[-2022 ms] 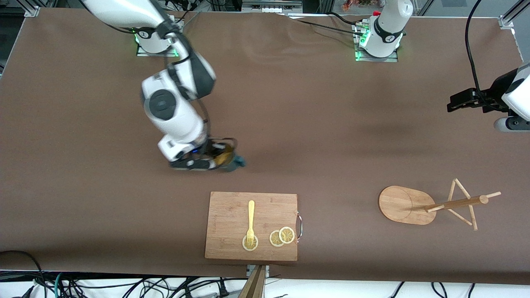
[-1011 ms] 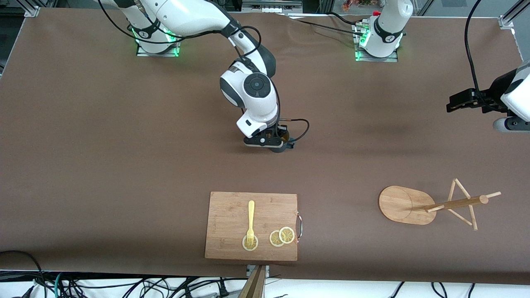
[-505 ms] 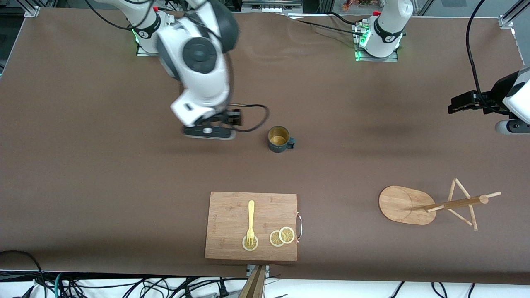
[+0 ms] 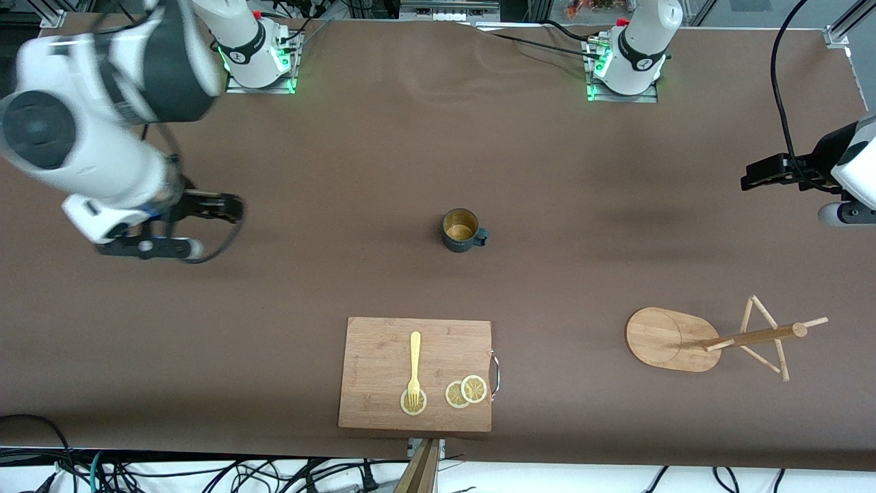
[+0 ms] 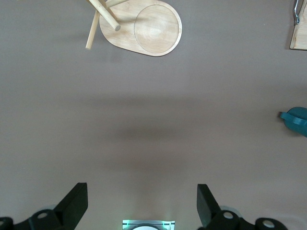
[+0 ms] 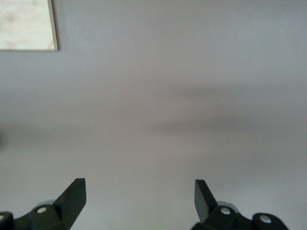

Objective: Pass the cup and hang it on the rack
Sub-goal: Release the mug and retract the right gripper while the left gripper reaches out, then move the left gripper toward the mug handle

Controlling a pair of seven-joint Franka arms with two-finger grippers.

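The cup (image 4: 462, 230) stands upright on the table (image 4: 383, 150), well apart from both sets of jaws. The right gripper (image 6: 139, 201) hangs wide open, empty, over bare table. The left gripper (image 5: 142, 206) hangs open too, empty, high above bare table

cup (image 5: 297, 120) cut by left wrist view's edge, right arm (image 4: 89, 130) blurred

Glossy white arms with dark grey joints, black cables, green-lit bases, black pincers.
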